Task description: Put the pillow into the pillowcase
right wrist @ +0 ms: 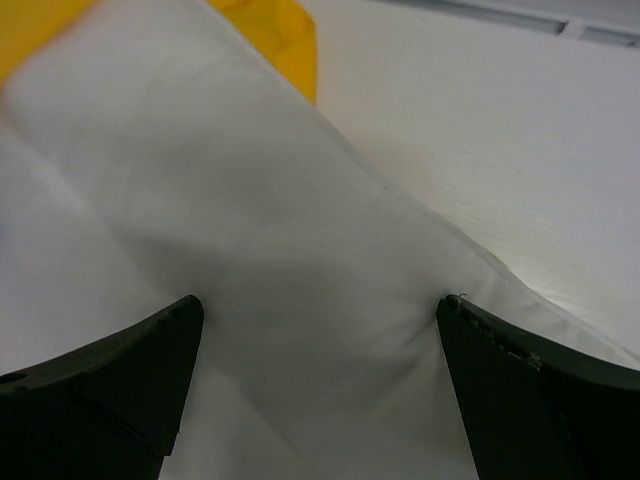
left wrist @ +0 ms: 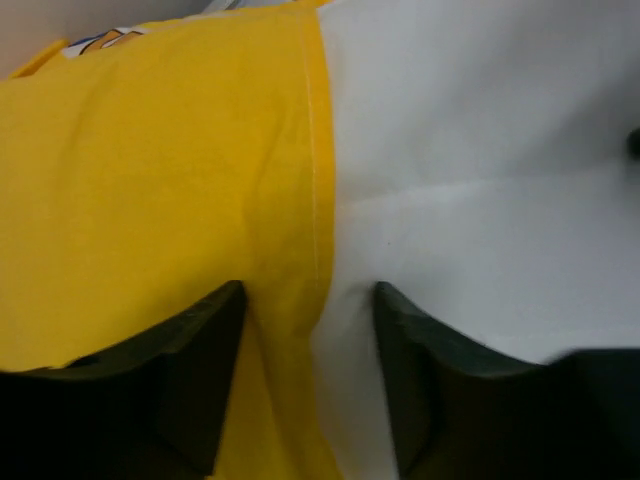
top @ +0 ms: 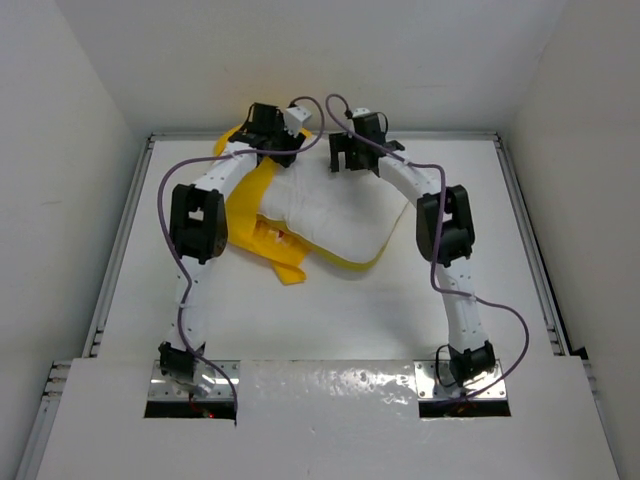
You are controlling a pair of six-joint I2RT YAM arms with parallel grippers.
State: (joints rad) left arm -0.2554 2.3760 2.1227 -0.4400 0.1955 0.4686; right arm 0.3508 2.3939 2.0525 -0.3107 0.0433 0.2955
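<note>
pillow: The pillow (top: 335,215) is seen lying on the table (top: 400,320), about mid-width and closer to the far edge. It's white and puffy, and a yellow band is shown along its near-left side.

pillowcase: The pillowcase (top: 250,195) is bunched up along the pillow's side toward the table's left edge. It's draped from the far end down to a crumpled heap at the pillow's near-left corner. Most of the pillow's top is left uncovered.

left gripper: The left gripper (top: 262,125) is moving over the far end of the pillowcase, near the table's far edge. Its fingers (left wrist: 200,380) are spread apart. The stitched hem is seen running through the gap, and nothing looks clamped.

right gripper: The right gripper (top: 352,162) is held above the pillow's far side, just beside the left gripper. Its fingers (right wrist: 110,380) are spread wide. Only white pillow fabric is seen between them, and nothing is grabbed.
</note>
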